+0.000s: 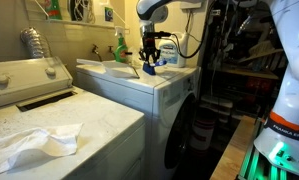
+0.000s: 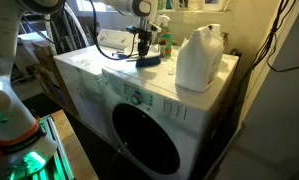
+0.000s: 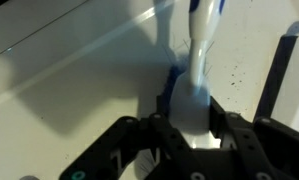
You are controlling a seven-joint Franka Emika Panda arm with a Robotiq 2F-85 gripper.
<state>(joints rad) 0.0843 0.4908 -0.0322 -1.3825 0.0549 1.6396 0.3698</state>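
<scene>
My gripper [image 1: 149,58] hangs over the white front-load machine's top [image 1: 139,82], and it also shows in an exterior view [image 2: 144,48]. In the wrist view the fingers [image 3: 189,125] are shut on a slim white and blue object [image 3: 197,60]. Its dark blue lower end [image 2: 147,61] is at the machine's top [image 2: 109,68]; I cannot tell whether it touches. The object is a brush.
A big white jug [image 2: 199,58] stands on the machine's near corner. Green bottles [image 2: 165,42] stand behind the gripper, and a green spray bottle [image 1: 119,46] stands at the wall. A white cloth [image 1: 34,140] lies on the neighbouring top-load machine. The round door [image 2: 147,138] faces the floor space.
</scene>
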